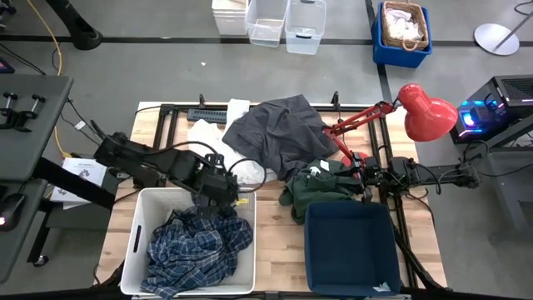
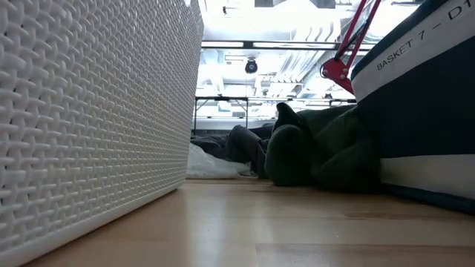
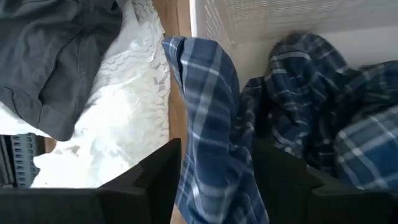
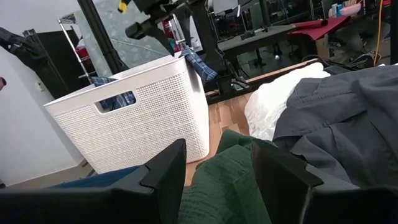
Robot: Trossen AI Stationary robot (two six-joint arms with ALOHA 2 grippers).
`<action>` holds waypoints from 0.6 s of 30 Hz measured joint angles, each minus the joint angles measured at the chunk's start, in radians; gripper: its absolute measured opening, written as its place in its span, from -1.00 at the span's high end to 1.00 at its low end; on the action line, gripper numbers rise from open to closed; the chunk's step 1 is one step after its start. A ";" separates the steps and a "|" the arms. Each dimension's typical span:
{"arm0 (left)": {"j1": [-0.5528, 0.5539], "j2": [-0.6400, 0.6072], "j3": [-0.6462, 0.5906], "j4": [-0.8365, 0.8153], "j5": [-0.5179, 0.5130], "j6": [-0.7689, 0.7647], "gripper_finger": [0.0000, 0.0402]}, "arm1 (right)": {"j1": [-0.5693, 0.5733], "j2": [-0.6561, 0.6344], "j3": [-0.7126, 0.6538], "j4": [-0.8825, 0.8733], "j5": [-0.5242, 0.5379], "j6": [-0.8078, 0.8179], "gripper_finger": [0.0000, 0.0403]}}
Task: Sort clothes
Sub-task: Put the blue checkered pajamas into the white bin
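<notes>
A blue-and-white plaid shirt (image 1: 200, 246) lies in the white basket (image 1: 137, 242) at the near left. My left gripper (image 1: 226, 198) hangs over the basket's far right corner, open above part of that shirt (image 3: 211, 93). A dark green garment (image 1: 321, 190) lies bunched on the table against the far side of the navy basket (image 1: 350, 250). My right gripper (image 1: 354, 177) reaches in from the right and is open over it (image 4: 217, 168). A dark grey garment (image 1: 279, 133) lies spread at the far middle, partly over white ones (image 1: 212, 133). My left gripper has a bunched fold of the plaid shirt (image 3: 211, 143) between its two open fingers, from above, pointing down. The strip drapes over the basket's rim at the far right corner. The rest of the shirt lies in the basket. My right gripper has a fold of the dark green garment's top (image 4: 217, 149) between its two open fingers. It comes slanting down from the table's right side. The garment lies on the table in a heap.
A red desk lamp (image 1: 425, 108) stands at the far right, its arm reaching over the table. A black frame rail (image 1: 200, 112) runs along the far edge. Beyond the table on the floor are clear bins (image 1: 287, 21) and a blue crate with pale cloth (image 1: 402, 29).
</notes>
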 joint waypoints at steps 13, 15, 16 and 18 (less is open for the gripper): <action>0.023 0.046 0.000 0.001 -0.022 -0.011 0.44 | 0.000 0.000 0.000 0.000 0.000 0.000 0.11; 0.022 0.038 0.000 -0.002 -0.022 -0.022 0.66 | 0.000 0.000 0.000 0.000 0.000 0.000 0.11; 0.022 0.034 0.000 -0.003 -0.022 -0.026 0.77 | 0.000 0.000 0.000 0.000 0.000 0.000 0.11; 0.022 0.029 0.000 -0.002 -0.021 -0.026 0.94 | 0.000 0.000 0.000 0.000 0.000 0.000 0.11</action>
